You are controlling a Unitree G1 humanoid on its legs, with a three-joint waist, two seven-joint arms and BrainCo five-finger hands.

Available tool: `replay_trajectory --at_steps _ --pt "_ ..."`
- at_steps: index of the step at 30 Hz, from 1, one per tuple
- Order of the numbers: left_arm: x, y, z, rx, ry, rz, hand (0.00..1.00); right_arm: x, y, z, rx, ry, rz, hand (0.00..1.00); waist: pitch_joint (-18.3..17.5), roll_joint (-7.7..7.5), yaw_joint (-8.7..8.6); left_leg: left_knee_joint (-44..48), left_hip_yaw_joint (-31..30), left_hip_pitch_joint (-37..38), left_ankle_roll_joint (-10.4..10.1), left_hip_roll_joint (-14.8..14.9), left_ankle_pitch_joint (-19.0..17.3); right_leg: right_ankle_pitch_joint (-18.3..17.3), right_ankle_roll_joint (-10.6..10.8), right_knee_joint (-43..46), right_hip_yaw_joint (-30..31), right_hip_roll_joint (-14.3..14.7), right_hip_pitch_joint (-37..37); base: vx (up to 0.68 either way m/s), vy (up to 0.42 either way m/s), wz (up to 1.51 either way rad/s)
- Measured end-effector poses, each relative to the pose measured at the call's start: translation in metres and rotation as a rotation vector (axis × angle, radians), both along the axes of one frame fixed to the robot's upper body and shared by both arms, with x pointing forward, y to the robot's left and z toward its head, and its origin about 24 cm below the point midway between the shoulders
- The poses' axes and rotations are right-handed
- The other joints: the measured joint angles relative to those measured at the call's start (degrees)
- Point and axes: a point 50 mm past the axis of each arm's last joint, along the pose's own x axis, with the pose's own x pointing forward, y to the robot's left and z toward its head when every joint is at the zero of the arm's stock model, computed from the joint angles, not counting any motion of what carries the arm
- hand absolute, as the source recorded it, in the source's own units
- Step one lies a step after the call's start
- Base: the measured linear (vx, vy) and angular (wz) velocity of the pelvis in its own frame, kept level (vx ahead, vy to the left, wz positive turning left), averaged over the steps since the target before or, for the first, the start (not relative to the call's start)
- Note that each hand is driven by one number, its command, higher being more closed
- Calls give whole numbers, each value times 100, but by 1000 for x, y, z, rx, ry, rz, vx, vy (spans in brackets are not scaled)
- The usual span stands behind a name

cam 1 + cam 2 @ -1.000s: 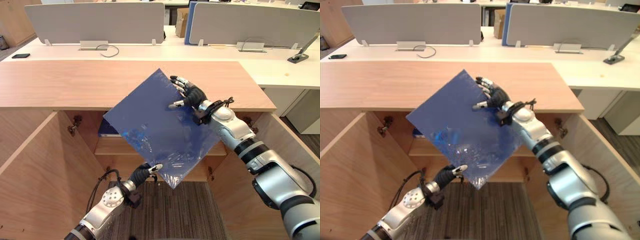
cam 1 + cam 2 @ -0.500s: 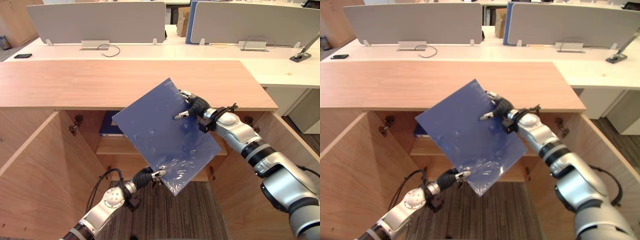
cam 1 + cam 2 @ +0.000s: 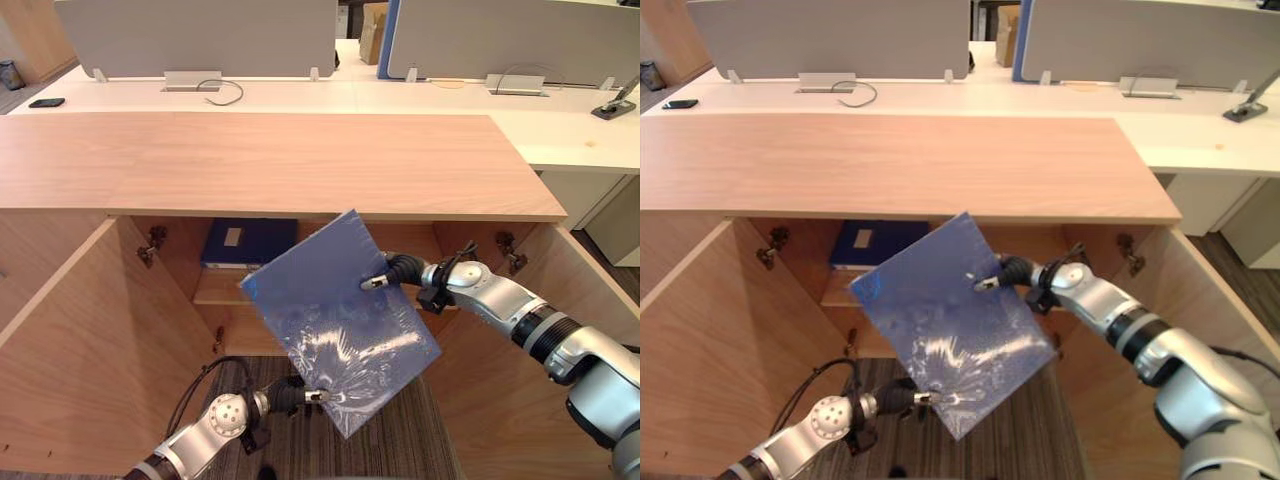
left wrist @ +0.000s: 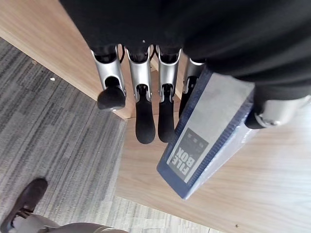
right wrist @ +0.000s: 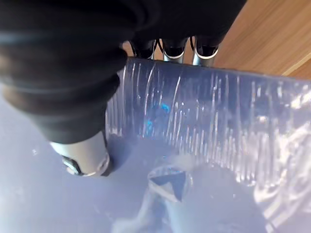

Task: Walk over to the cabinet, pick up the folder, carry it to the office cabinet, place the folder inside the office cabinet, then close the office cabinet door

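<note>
The blue file-box folder (image 3: 335, 320) hangs tilted before the open office cabinet (image 3: 250, 160). The right hand (image 3: 398, 270) pinches its 2 o'clock edge and the left hand (image 3: 288, 396) pinches its 6 o'clock corner. Pushed in at this tilt, its 12 o'clock corner could catch the cabinet's top edge.

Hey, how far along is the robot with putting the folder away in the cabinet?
Pickup and carry look done. In hand: the left hand and right hand grip the blue folder before the open office cabinet. Remaining: set it on the shelf, then shut the doors.
</note>
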Motion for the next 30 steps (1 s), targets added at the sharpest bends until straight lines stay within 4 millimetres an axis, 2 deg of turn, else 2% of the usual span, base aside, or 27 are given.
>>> replay_trajectory --at_steps 3,9,10,16,20,23,25,26,28,30 --pt "-5 6 -8 58 8 -5 100 -10 9 1 2 -5 80 100 27 1 -19 7 2 3 -14 8 -11 -2 -2 -4 4 7 5 0 0 0" --pt "-13 9 -14 93 20 -15 100 -18 8 -10 8 24 85 100 91 9 -41 26 3 16 -18 12 -16 -3 -2 -4 6 9 27 0 0 0" --pt "-14 9 -15 95 23 -15 0 -19 8 -11 10 27 87 100 122 15 -60 43 3 15 -24 15 -21 -3 -2 -5 6 10 32 0 0 0" --pt "-24 11 -20 119 40 -17 0 -29 22 -15 52 37 137 100 144 38 -111 65 6 11 -42 46 -35 -7 -9 -5 17 41 33 0 0 0" --pt "-28 15 -26 69 82 105 0 -31 41 -18 157 44 150 100 146 40 -125 66 7 12 -43 57 -36 -7 -10 -4 19 52 32 0 0 0" --pt "-32 24 -39 -65 210 327 0 -29 53 -29 198 88 144 100 148 37 -100 69 4 14 -43 57 -35 -7 -10 -2 18 51 36 0 0 0" --pt "-36 29 -54 -240 364 558 0 -33 58 -48 220 158 111 100 152 31 -46 65 2 14 -42 52 -35 -7 -10 -1 17 46 33 0 0 0" --pt "-39 31 -58 -297 412 629 0 -34 58 -52 227 177 100 100 153 29 -35 62 2 14 -42 50 -35 -6 -10 -1 16 45 31 0 0 0" --pt "-47 44 -73 -475 547 906 0 -37 54 -72 285 264 0 100 159 23 -12 39 1 30 -41 43 -32 -8 -6 23 12 41 25 0 0 0" --pt "-52 52 -80 -569 589 1072 0 -43 52 -86 328 321 -73 100 162 27 0 13 1 67 -40 30 -30 -14 4 30 12 29 29 0 0 0"
